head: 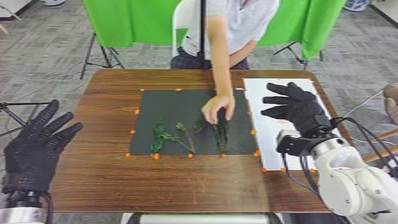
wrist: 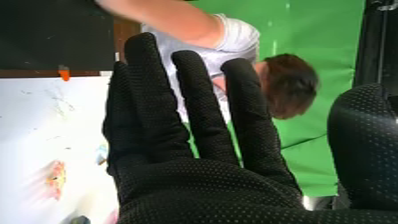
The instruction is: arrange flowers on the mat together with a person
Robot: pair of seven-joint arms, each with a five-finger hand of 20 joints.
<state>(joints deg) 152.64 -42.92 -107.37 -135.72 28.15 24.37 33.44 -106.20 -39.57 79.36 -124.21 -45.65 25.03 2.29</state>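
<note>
The black mat [head: 164, 104] on the table [head: 115, 187] bears a leafy sprig [head: 158, 137] at left, a thin sprig [head: 181, 127] near the middle and a dark sprig [head: 221, 137] farther right. A person's hand [head: 218, 106] is at the dark sprig's far end; its grip I cannot tell. The right hand [head: 300, 106], wide open, hangs over the white board [head: 258, 92]; the left hand [head: 34, 150] is partly open, left of the table.

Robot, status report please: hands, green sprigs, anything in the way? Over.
Left hand open, left of table; right hand open over white board. Green sprigs on dark mat. Person's hand in the way there.
</note>
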